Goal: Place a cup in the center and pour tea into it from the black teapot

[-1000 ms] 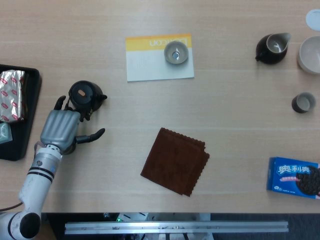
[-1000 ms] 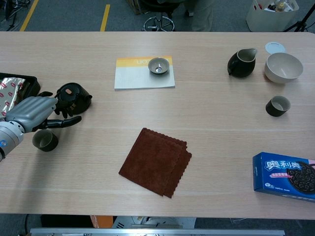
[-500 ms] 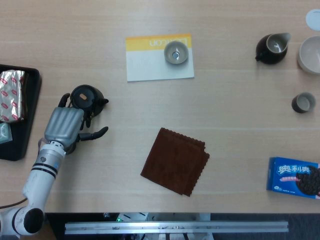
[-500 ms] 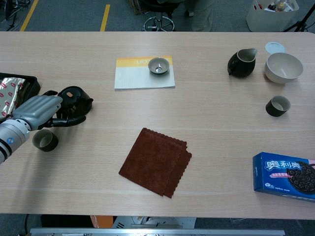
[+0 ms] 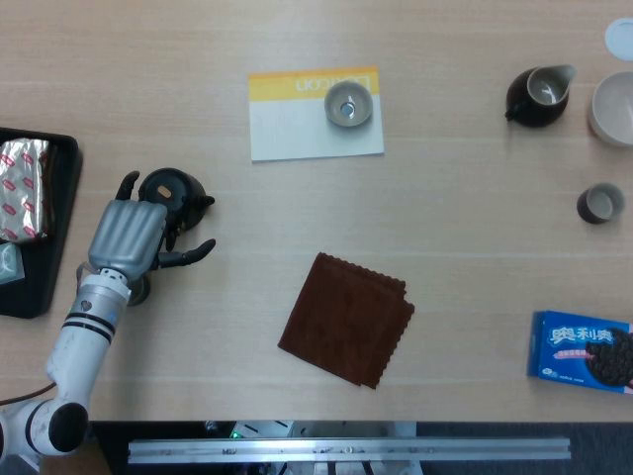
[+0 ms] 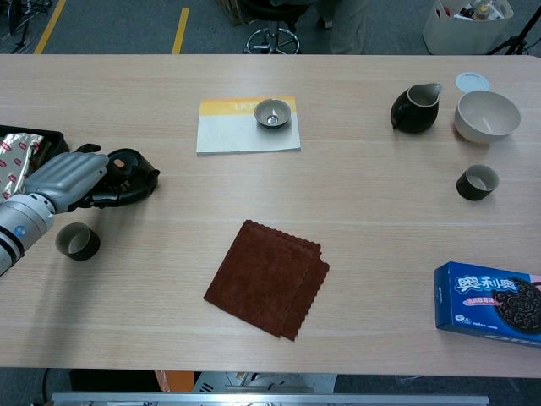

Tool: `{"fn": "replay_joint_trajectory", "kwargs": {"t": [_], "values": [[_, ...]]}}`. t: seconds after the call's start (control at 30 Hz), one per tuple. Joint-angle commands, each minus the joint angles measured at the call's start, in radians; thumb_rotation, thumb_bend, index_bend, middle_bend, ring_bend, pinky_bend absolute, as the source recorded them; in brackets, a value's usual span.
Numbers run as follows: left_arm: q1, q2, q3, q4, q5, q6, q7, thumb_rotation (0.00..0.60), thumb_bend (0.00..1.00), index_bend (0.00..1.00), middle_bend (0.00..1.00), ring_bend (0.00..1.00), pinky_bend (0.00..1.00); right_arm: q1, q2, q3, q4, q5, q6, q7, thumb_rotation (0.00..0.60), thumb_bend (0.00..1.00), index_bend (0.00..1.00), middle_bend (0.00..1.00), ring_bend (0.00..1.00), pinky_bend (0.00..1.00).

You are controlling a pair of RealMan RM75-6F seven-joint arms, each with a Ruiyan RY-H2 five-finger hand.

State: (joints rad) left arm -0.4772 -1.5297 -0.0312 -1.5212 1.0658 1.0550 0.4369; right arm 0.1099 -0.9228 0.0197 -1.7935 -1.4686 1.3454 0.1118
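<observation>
left hand (image 5: 129, 236) is wrapped around the black teapot (image 5: 176, 190) at the table's left, fingers curled on its body; firm grip or just contact, cannot tell. a dark cup (image 6: 76, 241) sits just on the near side of the hand. teapot is small, round, glossy. right hand out of view.

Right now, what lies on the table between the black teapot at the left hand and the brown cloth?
Nothing: in the head view, only bare wood separates the black teapot, where the left hand is, from the brown cloth.
</observation>
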Motion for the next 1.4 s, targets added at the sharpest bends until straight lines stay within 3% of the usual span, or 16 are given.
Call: {"fn": "replay_joint_trajectory", "kwargs": {"t": [0.03, 0.3, 0.63, 0.73, 0.87, 1.4], "values": [[-0.001, 0.000, 0.000, -0.001, -0.006, -0.003, 0.005, 0.065, 0.13, 0.68, 0.72, 0.56, 0.00, -0.001, 0.001, 0.000, -0.001, 0.001, 0.000, 0.000, 0.600, 0.26, 0.18, 0.12, 0.01, 0.02], [-0.003, -0.003, -0.015, 0.006, -0.011, 0.001, -0.003, 0.066, 0.13, 0.72, 0.77, 0.61, 0.00, -0.002, -0.001, 0.002, -0.001, 0.003, 0.001, 0.001, 0.600, 0.26, 0.18, 0.12, 0.01, 0.02], [-0.013, -0.037, -0.062, 0.084, 0.028, 0.031, -0.064, 0.065, 0.13, 0.85, 0.94, 0.75, 0.00, -0.002, -0.003, 0.007, 0.007, 0.010, 0.000, 0.008, 0.600, 0.26, 0.18, 0.12, 0.01, 0.02], [-0.010, -0.049, -0.072, 0.113, 0.034, 0.041, -0.088, 0.103, 0.13, 0.88, 0.97, 0.78, 0.00, -0.002, -0.006, 0.007, 0.012, 0.013, -0.002, 0.013, 0.600, 0.26, 0.18, 0.12, 0.01, 0.02], [-0.002, -0.060, -0.083, 0.135, 0.044, 0.065, -0.108, 0.219, 0.13, 0.92, 1.00, 0.81, 0.00, -0.002, -0.008, 0.008, 0.018, 0.015, -0.005, 0.019, 0.600, 0.26, 0.18, 0.12, 0.01, 0.02], [0.032, -0.046, -0.138, 0.127, 0.064, 0.151, -0.177, 0.253, 0.13, 0.98, 1.00, 0.86, 0.00, -0.002, -0.013, 0.008, 0.029, 0.007, -0.004, 0.032, 0.600, 0.26, 0.18, 0.12, 0.01, 0.02]]}}
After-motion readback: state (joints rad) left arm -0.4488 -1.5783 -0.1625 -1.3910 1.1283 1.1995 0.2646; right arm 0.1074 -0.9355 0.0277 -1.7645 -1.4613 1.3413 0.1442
